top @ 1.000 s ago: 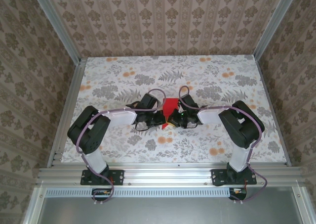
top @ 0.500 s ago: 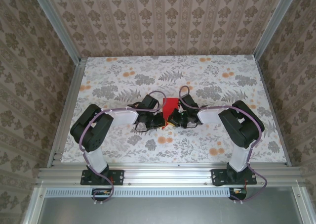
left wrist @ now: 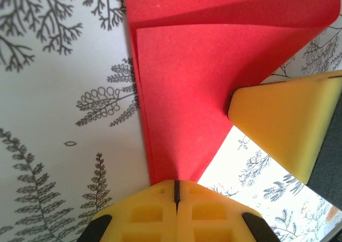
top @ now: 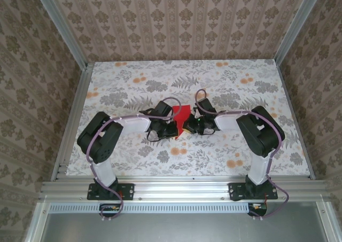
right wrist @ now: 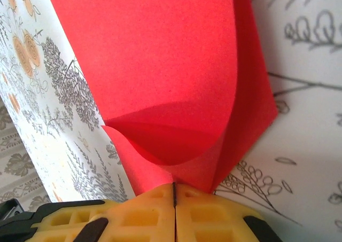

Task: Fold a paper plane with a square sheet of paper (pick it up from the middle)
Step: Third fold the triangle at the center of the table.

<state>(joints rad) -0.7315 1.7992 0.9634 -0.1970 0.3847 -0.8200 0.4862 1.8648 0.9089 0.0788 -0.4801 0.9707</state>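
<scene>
Nothing readable anywhere: no text, label, brand, number or sign. The paper (left wrist: 187,65) I hold is plain red with nothing printed on it. The table (top: 240,82) carries only a flower-and-fern pattern, and the walls (top: 176,23) only a striped floral print.

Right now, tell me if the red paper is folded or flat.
Folded. The red paper shows a doubled layer along a crease; the right gripper pinches curled layers.
</scene>
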